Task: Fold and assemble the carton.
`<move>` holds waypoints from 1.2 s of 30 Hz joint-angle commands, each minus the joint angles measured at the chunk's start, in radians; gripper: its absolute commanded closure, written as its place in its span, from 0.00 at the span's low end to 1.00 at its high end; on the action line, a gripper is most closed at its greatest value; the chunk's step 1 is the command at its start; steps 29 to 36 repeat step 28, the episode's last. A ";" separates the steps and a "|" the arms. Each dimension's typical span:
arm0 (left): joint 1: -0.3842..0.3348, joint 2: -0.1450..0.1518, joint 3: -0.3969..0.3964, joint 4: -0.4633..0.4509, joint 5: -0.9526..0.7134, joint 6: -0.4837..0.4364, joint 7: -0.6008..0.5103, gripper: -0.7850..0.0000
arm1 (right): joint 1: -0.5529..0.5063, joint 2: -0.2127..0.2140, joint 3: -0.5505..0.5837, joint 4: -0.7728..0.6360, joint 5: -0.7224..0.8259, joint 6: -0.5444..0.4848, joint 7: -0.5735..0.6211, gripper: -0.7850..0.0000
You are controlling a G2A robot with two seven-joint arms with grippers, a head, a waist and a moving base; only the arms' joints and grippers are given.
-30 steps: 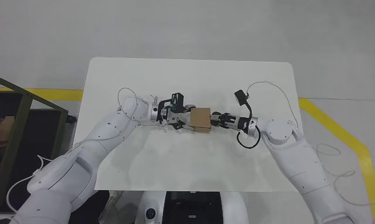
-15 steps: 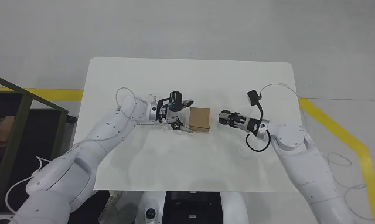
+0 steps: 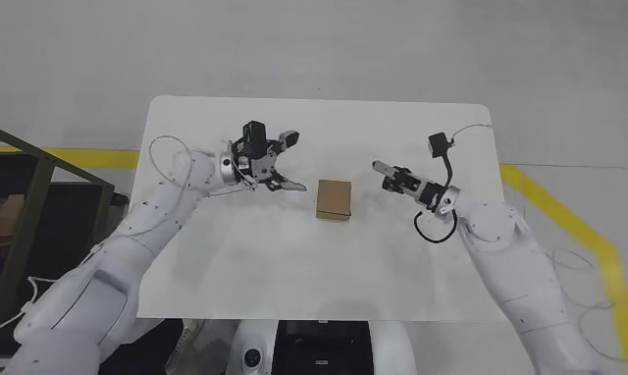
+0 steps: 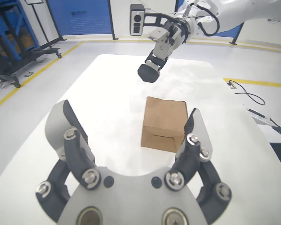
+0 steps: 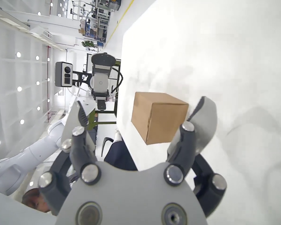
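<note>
Carton (image 3: 335,199) is sitting on the white surface (image 3: 422,277) near its middle, upright on one face, with its brown sides squared up and its top closed. It is lying between the two hands and touching neither.

Left hand (image 3: 293,161) is hanging to the left of the carton and slightly farther back, well apart from it, with its fingers (image 3: 286,137) spread wide and nothing between them. In the left wrist view the carton (image 4: 164,124) is showing beyond the spread left hand (image 4: 130,108), and a dark flap edge is running across the low part of the side facing that hand.

Right hand (image 3: 381,168) is hanging to the right of the carton, also a little farther back and clear of it. Seen from the left wrist, the right hand (image 4: 149,73) is hovering above the surface (image 4: 103,87), slanting down toward it, with a camera (image 4: 137,19) jutting from its wrist. In the right wrist view the right hand (image 5: 140,103) is holding its fingers (image 5: 202,111) wide apart and empty, with the carton (image 5: 159,117) standing on the surface (image 5: 225,47) beyond them.
</note>
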 commanded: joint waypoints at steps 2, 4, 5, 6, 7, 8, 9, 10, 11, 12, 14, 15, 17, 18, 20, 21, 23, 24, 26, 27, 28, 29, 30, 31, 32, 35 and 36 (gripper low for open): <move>0.008 0.012 -0.057 0.000 -0.104 -0.033 -0.090 0.00 | 0.023 0.011 0.052 -0.036 -0.065 0.002 -0.020 0.00; 0.018 0.019 -0.091 -0.003 -0.169 -0.035 -0.155 0.00 | 0.035 0.019 0.091 -0.069 -0.103 0.018 -0.023 0.00; 0.023 0.023 -0.109 -0.010 -0.203 -0.035 -0.181 0.00 | 0.040 0.022 0.107 -0.086 -0.127 0.033 -0.026 0.00; 0.028 0.028 -0.128 -0.013 -0.232 -0.034 -0.211 0.00 | 0.043 0.025 0.120 -0.102 -0.142 0.049 -0.027 0.00; 0.034 0.032 -0.146 -0.017 -0.261 -0.035 -0.243 0.00 | 0.048 0.028 0.133 -0.114 -0.154 0.065 -0.029 0.00; 0.039 0.037 -0.164 -0.025 -0.288 -0.035 -0.274 0.00 | 0.055 0.030 0.143 -0.121 -0.167 0.078 -0.031 0.00; 0.045 0.042 -0.183 -0.030 -0.315 -0.035 -0.305 0.00 | 0.062 0.031 0.151 -0.125 -0.175 0.089 -0.032 0.00; 0.051 0.048 -0.202 -0.036 -0.340 -0.034 -0.338 0.00 | 0.070 0.032 0.155 -0.125 -0.184 0.101 -0.034 0.00; 0.057 0.054 -0.219 -0.045 -0.361 -0.035 -0.373 0.00 | 0.080 0.033 0.158 -0.122 -0.202 0.113 -0.039 0.00; 0.065 0.060 -0.235 -0.055 -0.383 -0.035 -0.407 0.00 | 0.090 0.033 0.157 -0.117 -0.214 0.125 -0.046 0.00; 0.080 0.073 -0.271 -0.069 -0.433 -0.035 -0.479 0.00 | 0.112 0.032 0.156 -0.100 -0.230 0.138 -0.058 0.00; 0.087 0.080 -0.290 -0.082 -0.458 -0.035 -0.511 0.00 | 0.122 0.032 0.155 -0.090 -0.241 0.147 -0.066 0.00; 0.110 0.095 -0.328 -0.109 -0.508 -0.035 -0.569 0.00 | 0.139 0.031 0.153 -0.078 -0.248 0.153 -0.080 0.00; 0.121 0.102 -0.350 -0.124 -0.528 -0.035 -0.597 0.00 | 0.145 0.031 0.154 -0.073 -0.257 0.158 -0.089 0.00; 0.149 0.116 -0.393 -0.154 -0.572 -0.032 -0.643 0.00 | 0.154 0.031 0.162 -0.071 -0.265 0.162 -0.099 0.00; 0.164 0.122 -0.414 -0.173 -0.587 -0.030 -0.665 0.00 | 0.157 0.033 0.167 -0.071 -0.274 0.166 -0.103 0.00; 0.193 0.134 -0.453 -0.206 -0.617 -0.030 -0.704 0.00 | 0.159 0.034 0.178 -0.080 -0.281 0.178 -0.106 0.00; 0.206 0.140 -0.471 -0.219 -0.629 -0.027 -0.725 0.00 | 0.158 0.036 0.180 -0.088 -0.291 0.185 -0.106 0.00; 0.225 0.150 -0.504 -0.244 -0.646 -0.024 -0.769 0.00 | 0.156 0.038 0.188 -0.106 -0.302 0.201 -0.102 0.00; 0.232 0.154 -0.519 -0.255 -0.659 -0.026 -0.787 0.00 | 0.155 0.039 0.192 -0.115 -0.314 0.211 -0.100 0.00; 0.237 0.158 -0.531 -0.263 -0.672 -0.028 -0.804 0.00 | 0.154 0.040 0.196 -0.124 -0.321 0.220 -0.097 0.00; 0.237 0.158 -0.531 -0.263 -0.672 -0.028 -0.804 0.00 | 0.154 0.040 0.196 -0.124 -0.321 0.220 -0.097 0.00; 0.237 0.158 -0.531 -0.263 -0.672 -0.028 -0.804 0.00 | 0.154 0.040 0.196 -0.124 -0.321 0.220 -0.097 0.00; 0.237 0.158 -0.531 -0.263 -0.672 -0.028 -0.804 0.00 | 0.154 0.040 0.196 -0.124 -0.321 0.220 -0.097 0.00; 0.237 0.158 -0.531 -0.263 -0.672 -0.028 -0.804 0.00 | 0.154 0.040 0.196 -0.124 -0.321 0.220 -0.097 0.00; 0.237 0.158 -0.531 -0.263 -0.672 -0.028 -0.804 0.00 | 0.154 0.040 0.196 -0.124 -0.321 0.220 -0.097 0.00; 0.237 0.158 -0.531 -0.263 -0.672 -0.028 -0.804 0.00 | 0.154 0.040 0.196 -0.124 -0.321 0.220 -0.097 0.00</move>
